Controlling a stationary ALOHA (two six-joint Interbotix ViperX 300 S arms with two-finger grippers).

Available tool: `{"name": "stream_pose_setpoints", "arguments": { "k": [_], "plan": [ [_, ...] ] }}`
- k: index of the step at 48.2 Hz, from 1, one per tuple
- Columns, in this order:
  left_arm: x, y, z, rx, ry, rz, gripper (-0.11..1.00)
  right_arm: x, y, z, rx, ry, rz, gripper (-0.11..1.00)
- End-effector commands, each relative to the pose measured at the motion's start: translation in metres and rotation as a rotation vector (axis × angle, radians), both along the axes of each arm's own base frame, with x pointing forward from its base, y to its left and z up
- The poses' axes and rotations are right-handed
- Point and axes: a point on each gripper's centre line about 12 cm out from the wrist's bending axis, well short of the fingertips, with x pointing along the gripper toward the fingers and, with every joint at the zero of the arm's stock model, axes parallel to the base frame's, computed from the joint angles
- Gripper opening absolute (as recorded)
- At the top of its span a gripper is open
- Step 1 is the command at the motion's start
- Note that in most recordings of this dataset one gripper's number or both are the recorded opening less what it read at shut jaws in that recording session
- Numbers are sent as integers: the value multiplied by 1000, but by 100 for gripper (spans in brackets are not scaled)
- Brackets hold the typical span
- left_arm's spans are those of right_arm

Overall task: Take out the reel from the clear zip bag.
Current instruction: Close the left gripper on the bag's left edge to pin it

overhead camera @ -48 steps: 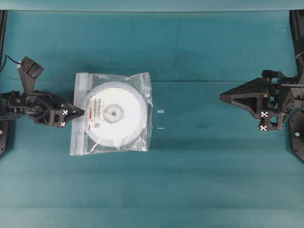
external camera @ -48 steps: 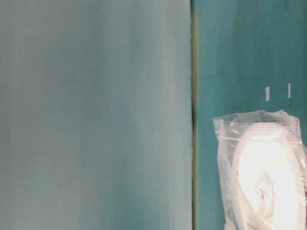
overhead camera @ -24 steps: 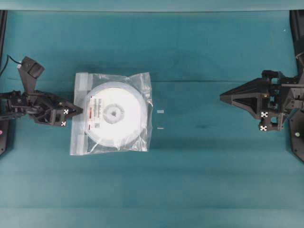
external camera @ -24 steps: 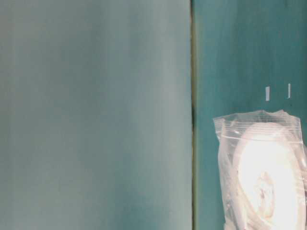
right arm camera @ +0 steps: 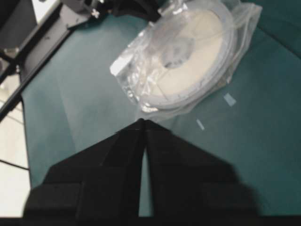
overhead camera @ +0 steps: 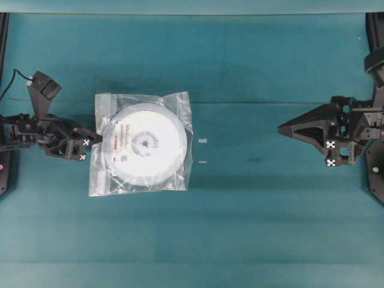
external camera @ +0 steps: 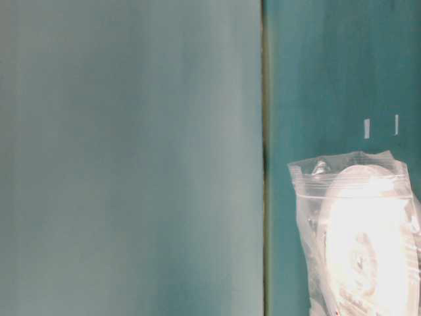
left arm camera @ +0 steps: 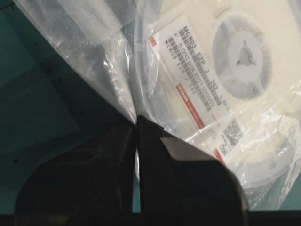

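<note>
Closed: left fingers | pinching clear zip bag edge

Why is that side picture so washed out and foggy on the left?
Table-level view: a blurred pale surface fills the left; the reel glares white inside the clear zip bag. Left wrist view: label print sharp, the dark left hand soft.
</note>
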Motion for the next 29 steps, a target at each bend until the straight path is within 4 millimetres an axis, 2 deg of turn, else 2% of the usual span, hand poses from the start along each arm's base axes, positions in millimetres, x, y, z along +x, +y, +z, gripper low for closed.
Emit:
{"name": "stream_pose_setpoints", "arguments": {
  "k": [1, 9, 13, 16, 29],
  "plan": [
    [4, 0, 2, 5, -10, -7, 1, 6, -2, 3, 15, -3, -11, 30],
    [4, 0, 2, 5, -11, -8, 1, 16, -3, -6, 30, 41, -18, 76],
    [4, 0, 2, 5, -11, -7, 1, 22, -4, -12, 40, 71, -23, 92],
    [4, 0, 2, 5, -10, -7, 1, 28, -4, -15, 46, 91, -25, 95],
    [5, 0, 2, 6, -13, -8, 1, 57, -19, -43, 154, 193, -123, 94]
  ]
}}
